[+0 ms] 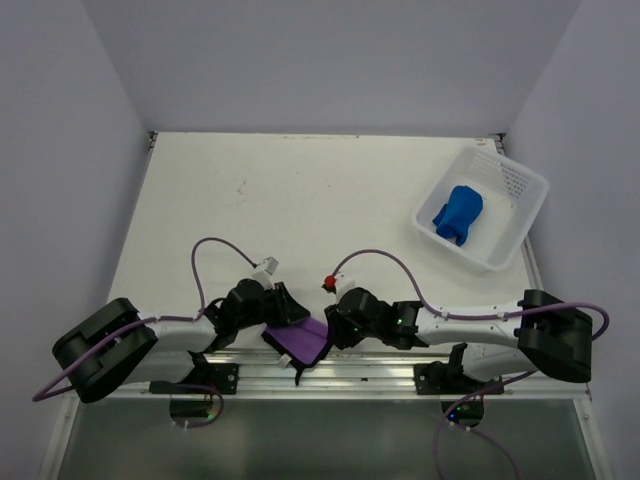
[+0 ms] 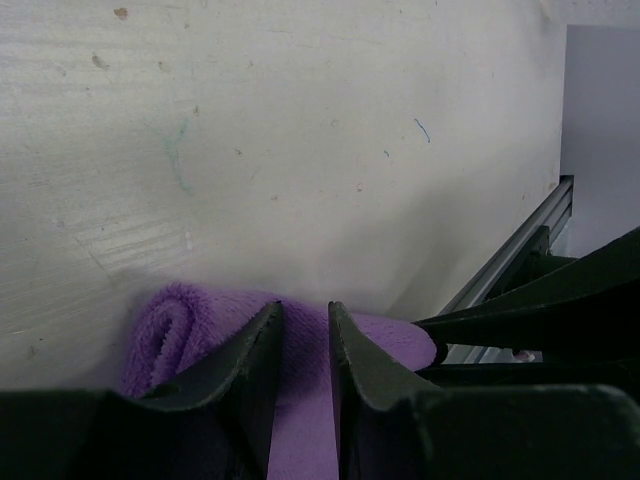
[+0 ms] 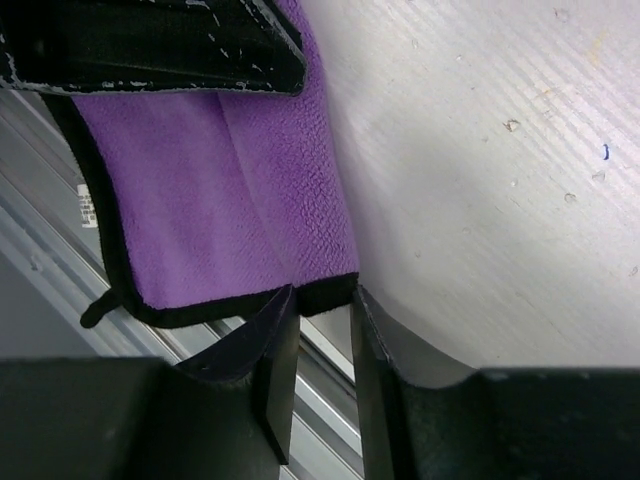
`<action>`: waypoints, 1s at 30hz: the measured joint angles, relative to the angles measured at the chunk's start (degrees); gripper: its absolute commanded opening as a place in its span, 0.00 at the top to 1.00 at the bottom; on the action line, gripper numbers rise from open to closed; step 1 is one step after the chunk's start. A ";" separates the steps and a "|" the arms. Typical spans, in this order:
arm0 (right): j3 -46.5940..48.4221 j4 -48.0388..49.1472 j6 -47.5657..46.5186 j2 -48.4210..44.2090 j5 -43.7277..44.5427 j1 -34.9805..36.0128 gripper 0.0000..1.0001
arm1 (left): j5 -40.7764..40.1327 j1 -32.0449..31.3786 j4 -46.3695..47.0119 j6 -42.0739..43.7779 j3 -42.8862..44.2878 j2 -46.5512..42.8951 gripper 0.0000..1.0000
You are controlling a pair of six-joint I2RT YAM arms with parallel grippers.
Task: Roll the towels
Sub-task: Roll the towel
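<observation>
Blue towel [image 1: 458,213]: rolled, lying in white basket [image 1: 505,228] at far right of worktop [image 1: 300,200]. This half judged complete.
Purple towel [image 1: 303,340]: at near worktop edge, partly over aluminium rail [image 1: 370,378]; one end curled, rest flat.
Left gripper [image 2: 300,335]: narrowed onto purple cloth.
Right gripper [image 3: 322,310]: part open around black trim; tip contact unclear.
Remaining: complete purple roll.

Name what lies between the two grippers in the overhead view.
The purple towel lies between the left gripper and the right gripper, and only the left one is pinching it. The top view shows this, and both wrist views show cloth between the fingers.
</observation>
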 measured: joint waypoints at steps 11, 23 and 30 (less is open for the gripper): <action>0.96 0.42 -3.54 0.00 1.36 0.00 0.79 | 0.11 0.00 0.15 0.85 0.37 0.72 0.70; 0.98 0.63 -8.31 0.76 4.48 2.97 1.00 | 0.11 0.00 -0.87 1.33 1.53 1.49 0.70; 0.96 1.64 -14.58 1.33 19.56 15.19 1.00 | 0.37 -0.22 -1.60 1.31 2.25 1.97 0.70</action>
